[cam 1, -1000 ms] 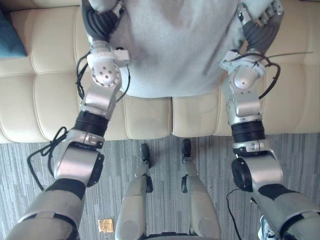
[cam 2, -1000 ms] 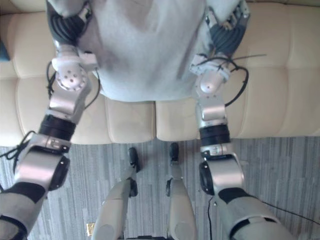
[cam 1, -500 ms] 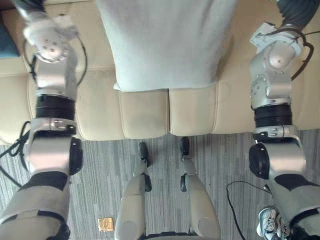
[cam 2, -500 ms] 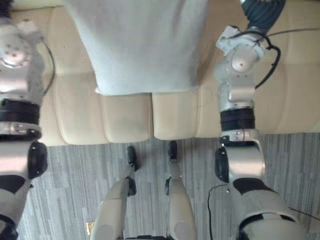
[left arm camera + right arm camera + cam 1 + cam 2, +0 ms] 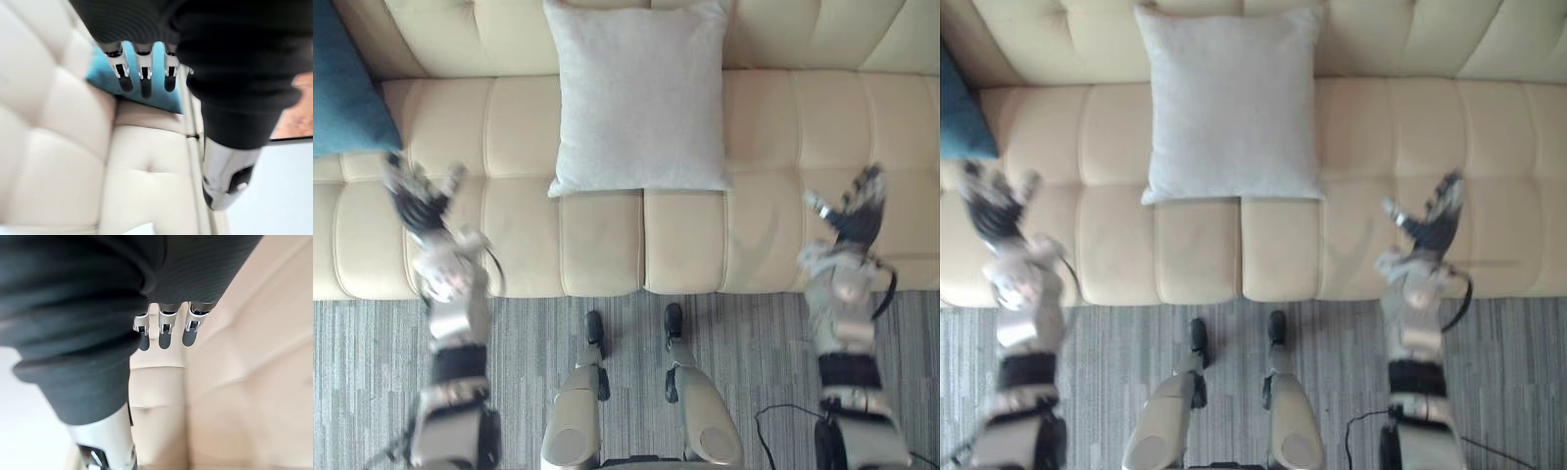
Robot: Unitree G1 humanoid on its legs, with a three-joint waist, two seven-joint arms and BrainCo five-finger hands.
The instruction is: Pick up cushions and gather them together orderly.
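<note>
two cushions well apart on sofa [image 5: 783,127]: grey cushion [image 5: 641,98] centred, teal cushion [image 5: 347,88] far left. left hand [image 5: 421,208], right hand [image 5: 850,221] splayed open, empty. risk: one-sided grab, crooked stacking.

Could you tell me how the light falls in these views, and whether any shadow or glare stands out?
Left eye view: soft, even light on the sofa; the grey cushion throws a thin shadow along its lower edge; no glare. Left wrist view: the left hand looks dark against a bright pale patch. Right wrist view: likewise the right hand.
</note>
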